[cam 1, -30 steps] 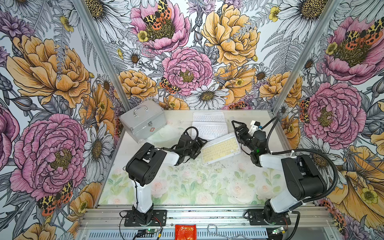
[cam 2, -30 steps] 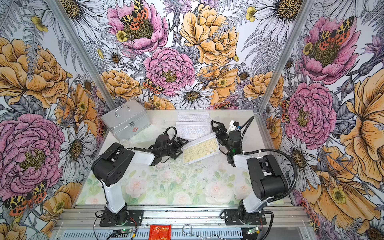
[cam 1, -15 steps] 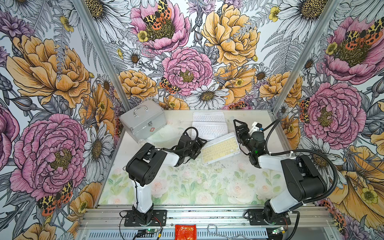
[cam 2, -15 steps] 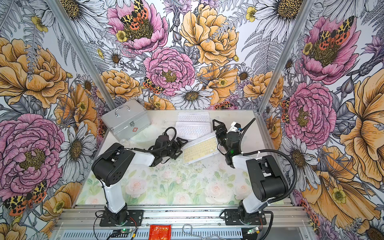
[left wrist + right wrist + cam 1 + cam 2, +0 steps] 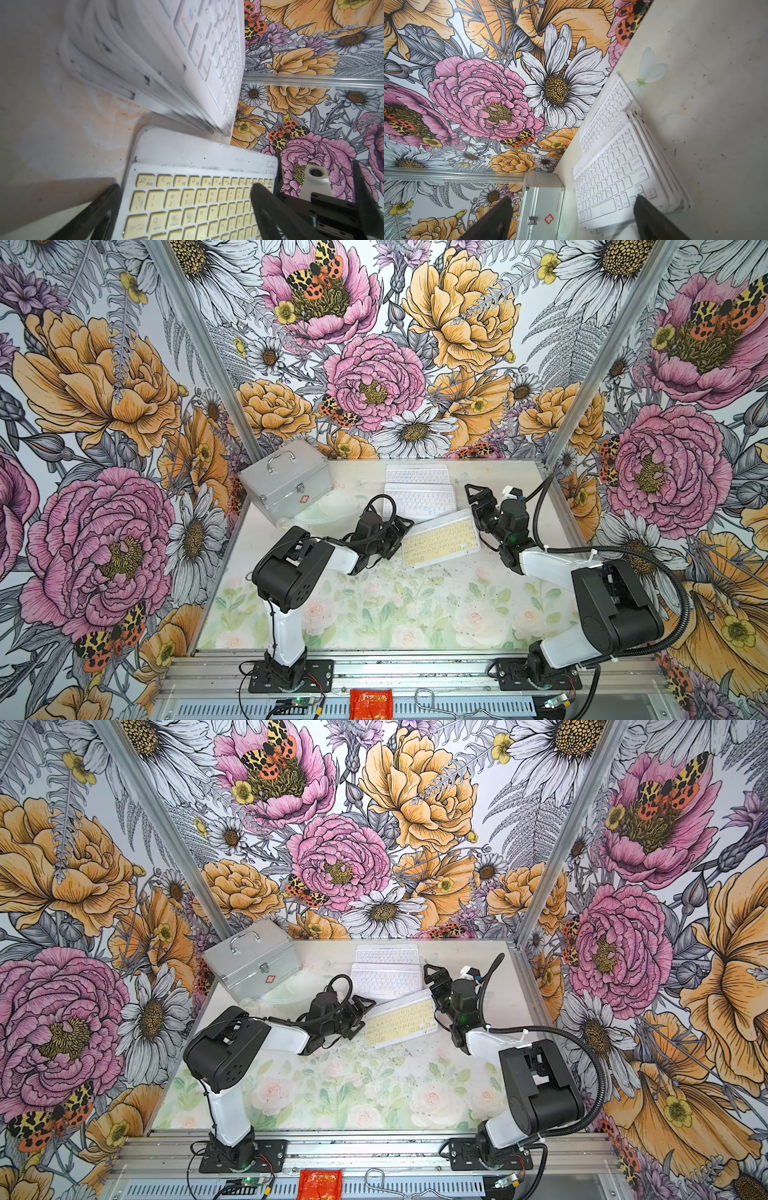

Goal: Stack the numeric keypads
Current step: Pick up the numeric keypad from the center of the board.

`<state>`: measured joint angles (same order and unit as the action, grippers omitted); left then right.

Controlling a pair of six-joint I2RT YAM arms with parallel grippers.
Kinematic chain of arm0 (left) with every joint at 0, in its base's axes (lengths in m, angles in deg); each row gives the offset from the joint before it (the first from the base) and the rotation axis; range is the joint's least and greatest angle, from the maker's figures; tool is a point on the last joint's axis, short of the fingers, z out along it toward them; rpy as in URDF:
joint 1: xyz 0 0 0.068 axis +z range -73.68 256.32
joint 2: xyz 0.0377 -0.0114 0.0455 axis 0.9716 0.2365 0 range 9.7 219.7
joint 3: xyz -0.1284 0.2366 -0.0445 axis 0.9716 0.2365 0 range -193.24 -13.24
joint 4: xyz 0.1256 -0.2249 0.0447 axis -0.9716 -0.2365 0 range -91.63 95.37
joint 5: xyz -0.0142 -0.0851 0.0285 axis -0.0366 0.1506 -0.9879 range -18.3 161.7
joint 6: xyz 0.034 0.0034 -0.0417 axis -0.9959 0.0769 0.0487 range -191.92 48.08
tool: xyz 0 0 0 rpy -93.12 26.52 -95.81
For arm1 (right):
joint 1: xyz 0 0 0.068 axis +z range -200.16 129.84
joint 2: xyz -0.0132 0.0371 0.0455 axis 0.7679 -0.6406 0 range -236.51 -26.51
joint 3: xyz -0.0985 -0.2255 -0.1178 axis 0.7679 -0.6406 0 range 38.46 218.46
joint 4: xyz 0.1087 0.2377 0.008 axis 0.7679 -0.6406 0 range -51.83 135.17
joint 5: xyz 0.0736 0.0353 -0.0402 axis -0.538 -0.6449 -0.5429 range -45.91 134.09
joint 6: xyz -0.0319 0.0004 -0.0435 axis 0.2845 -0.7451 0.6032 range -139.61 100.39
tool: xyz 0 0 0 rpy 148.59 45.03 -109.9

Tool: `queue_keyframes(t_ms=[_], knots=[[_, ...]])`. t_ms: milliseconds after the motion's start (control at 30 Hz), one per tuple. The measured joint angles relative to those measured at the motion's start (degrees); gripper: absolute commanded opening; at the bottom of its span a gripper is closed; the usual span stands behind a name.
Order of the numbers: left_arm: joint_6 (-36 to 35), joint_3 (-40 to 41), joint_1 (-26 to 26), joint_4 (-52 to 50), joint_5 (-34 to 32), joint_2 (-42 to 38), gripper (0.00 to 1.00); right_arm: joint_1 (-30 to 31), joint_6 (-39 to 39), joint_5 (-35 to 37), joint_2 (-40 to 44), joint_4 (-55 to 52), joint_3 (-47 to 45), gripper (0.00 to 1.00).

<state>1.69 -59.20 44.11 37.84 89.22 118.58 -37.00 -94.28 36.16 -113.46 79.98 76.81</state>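
A yellow-keyed keypad (image 5: 440, 537) lies slanted on the table in both top views, its far corner at the edge of a stack of white keypads (image 5: 419, 502). One more white keypad (image 5: 417, 473) lies flat behind the stack. My left gripper (image 5: 395, 536) is open at the yellow keypad's left end. In the left wrist view its fingers (image 5: 104, 207) straddle the yellow keypad (image 5: 187, 203) without clamping it. My right gripper (image 5: 476, 508) hangs open at the keypad's right end. The right wrist view looks past it onto the white stack (image 5: 608, 187).
A silver metal case (image 5: 286, 485) with a handle stands at the back left, close to the wall, and the right wrist view catches it too (image 5: 539, 207). Aluminium posts and flowered walls close in the table (image 5: 374, 614) on three sides.
My right gripper has shifted slightly at the yellow keypad's right end and its jaws have narrowed a little. The left arm and the white keypads have not moved, but the yellow keypad has turned slightly, its right end a little nearer the front.
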Motion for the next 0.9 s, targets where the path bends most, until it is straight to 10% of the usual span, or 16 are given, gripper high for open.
queue_keyframes(t_ms=[900], knots=[[0.3, 0.7, 0.0, 1.2, -0.3, 0.0, 0.99, 3.0, 3.5, -3.7, -0.2, 6.3, 2.6, 0.89]])
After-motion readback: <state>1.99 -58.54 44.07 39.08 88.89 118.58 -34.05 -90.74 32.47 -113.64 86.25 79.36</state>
